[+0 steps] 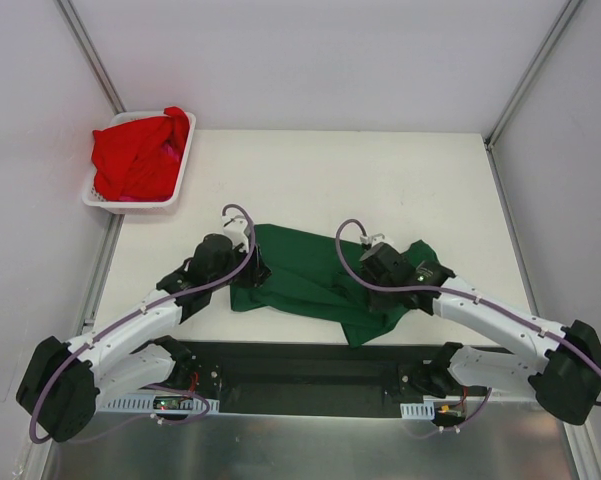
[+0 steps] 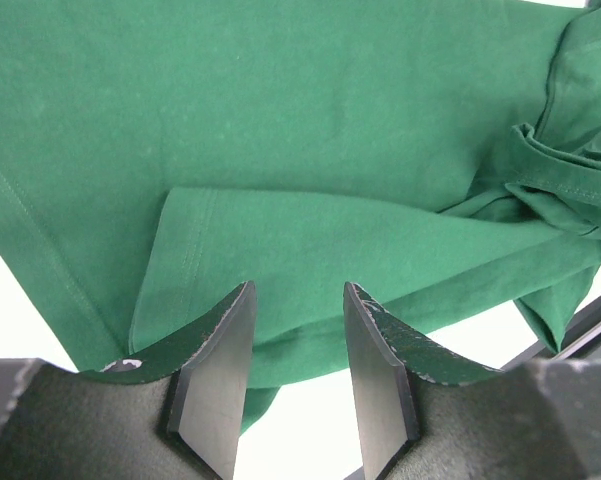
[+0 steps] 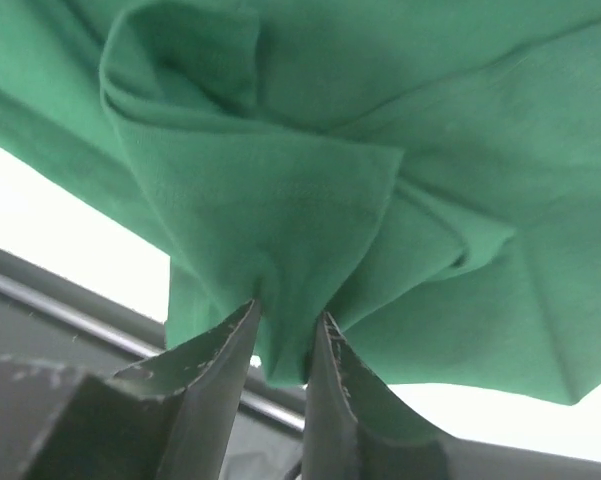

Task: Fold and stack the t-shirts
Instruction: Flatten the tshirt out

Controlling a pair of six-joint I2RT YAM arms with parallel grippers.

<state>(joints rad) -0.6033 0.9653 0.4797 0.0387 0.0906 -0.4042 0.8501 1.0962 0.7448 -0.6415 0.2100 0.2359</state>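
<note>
Centrally on the white table (image 1: 380, 170) lies the green t-shirt (image 1: 300, 265), unfolded and uneven. Its nine-to-twelve o'clock part is spread fairly flat, while the four o'clock part is gathered into thick folds that reach the near table edge.

The right gripper (image 3: 288, 312) sits at that bunched four o'clock side. Its jaws stand narrow, with a ridge of green cloth loose below the tips, and the fabric fans out from there in creases. That gripper is likely there to pull the crumpled side out so the shirt can lie flat before folding.

The left gripper (image 2: 298, 290) is at the shirt's nine o'clock edge, over a hem and what looks like a sleeve. Its jaws stand partly apart with nothing between them; the cloth lies flat beneath. It seems poised to pin or take that edge while the other side is drawn out.

Further out, at ten o'clock from the shirt and well apart from it, the white basket (image 1: 130, 204) sits at the table's far left corner, with the red t-shirts (image 1: 135, 155) heaped in it, not yet folded. At six o'clock the black rail (image 1: 310, 365) carrying the arm bases runs just beside the shirt's near folds, so cloth dragged that way could slip over the edge. Folding looks barely begun.
</note>
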